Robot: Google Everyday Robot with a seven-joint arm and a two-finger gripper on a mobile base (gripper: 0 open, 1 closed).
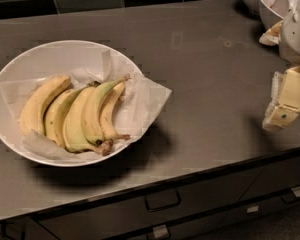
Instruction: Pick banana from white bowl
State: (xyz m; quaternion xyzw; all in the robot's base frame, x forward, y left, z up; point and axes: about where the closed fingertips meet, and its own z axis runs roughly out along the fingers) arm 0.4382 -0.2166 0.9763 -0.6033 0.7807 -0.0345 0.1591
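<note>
The white bowl (20,64) is wide, shallow and lined with crumpled white paper. It sits on the left of the grey counter. Several bananas lie in it side by side. The banana (92,115) is large and curved, with a green-tinged upper part. Its long narrow tip points up and right, and its dark stem is at the bowl's near side. A thinner all-yellow banana (110,115) lies against its right side, and plumper ones (40,104) lie to its left. My gripper (282,109) hangs at the right edge of the view, well to the right of the bowl and apart from it.
Smaller, deeper white bowls (272,1) stand at the back right corner of the counter (205,59). A dark tiled wall runs along the back. Drawers with handles (162,200) are below the counter's front edge.
</note>
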